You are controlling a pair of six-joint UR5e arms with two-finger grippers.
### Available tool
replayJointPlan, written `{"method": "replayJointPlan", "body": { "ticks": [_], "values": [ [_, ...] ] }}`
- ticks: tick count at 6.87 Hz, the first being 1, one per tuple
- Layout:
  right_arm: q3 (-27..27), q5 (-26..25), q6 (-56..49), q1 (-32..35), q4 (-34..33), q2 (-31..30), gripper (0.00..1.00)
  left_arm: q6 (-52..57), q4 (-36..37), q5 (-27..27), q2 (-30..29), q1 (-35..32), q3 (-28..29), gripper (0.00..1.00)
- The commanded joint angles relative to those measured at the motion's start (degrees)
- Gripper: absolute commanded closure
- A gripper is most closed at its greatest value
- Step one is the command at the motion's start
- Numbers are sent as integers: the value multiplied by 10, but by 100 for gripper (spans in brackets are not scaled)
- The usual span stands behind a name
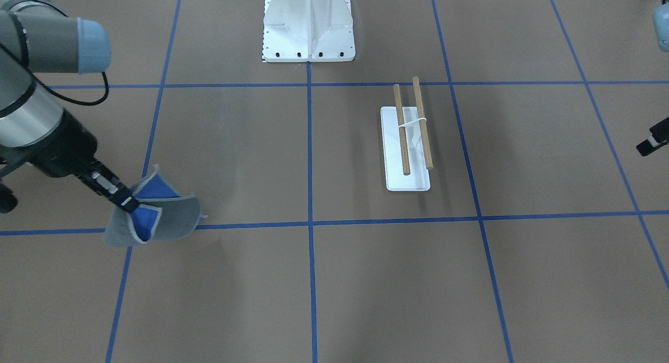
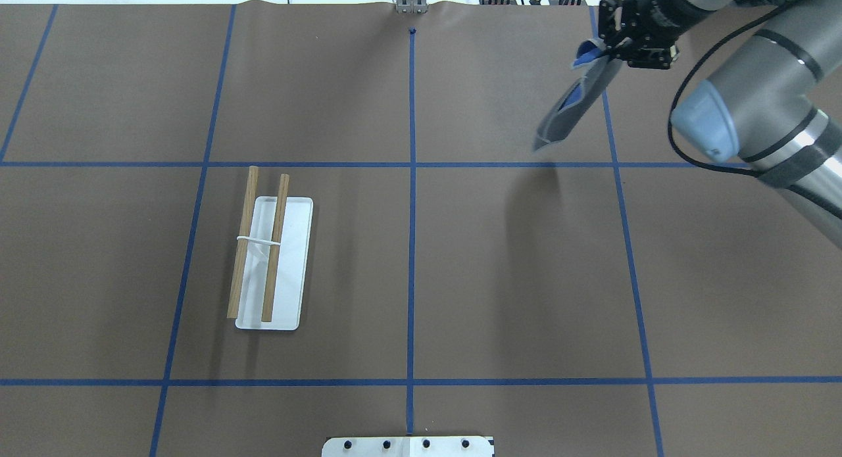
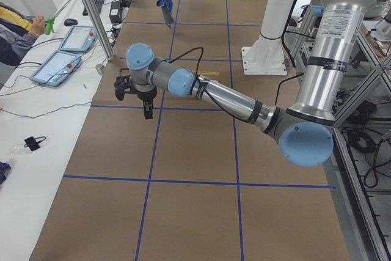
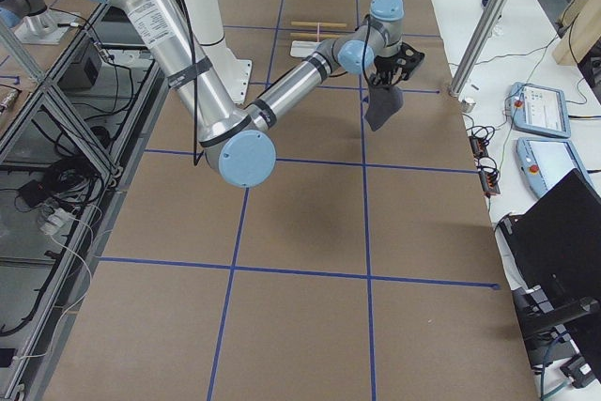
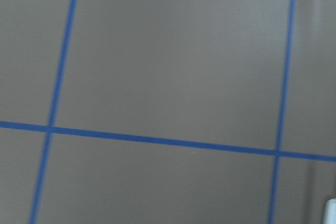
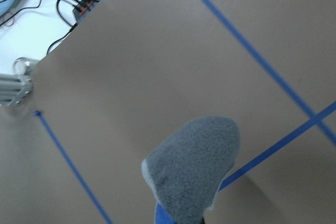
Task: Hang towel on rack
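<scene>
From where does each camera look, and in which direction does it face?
Front-facing: across the table, facing the pedestal; right arm holds the towel at picture's left.
Overhead: behind the robot, looking forward and down; right pincer top right, rack left.
Exterior left: table's left end, looking along it; left arm near.
Exterior right: opposite end; right arm near, towel hanging.
Left wrist: down on taped table; no body.
Right wrist: down past towel's tip.
Shared: front-facing and overhead show rack and towel, mirrored.
</scene>
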Motion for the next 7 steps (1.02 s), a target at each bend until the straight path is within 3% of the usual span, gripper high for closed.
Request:
{"method": "replayJointPlan", "body": {
  "ticks": [1, 3, 4, 5, 6, 7],
  "values": [
    [-2, -46, 110, -59, -3, 78, 100, -192, -48, -37, -80, 68, 3, 2],
    [-6, -80, 169, -96, -3, 132, 100, -361, -161, -24, -123, 143, 19, 2],
    [-16, -105, 208, -117, -3, 161, 100, -386, -226, 32, -134, 182, 19, 2],
    [-27, -113, 242, -126, -4, 185, 100, -388, -324, 121, -134, 234, 20, 2],
    [-27, -113, 250, -129, -4, 194, 100, -387, -387, 167, -130, 264, 20, 2],
    [-27, -114, 262, -130, -3, 196, 100, -403, -422, 173, -133, 276, 17, 2]
  ]
}}
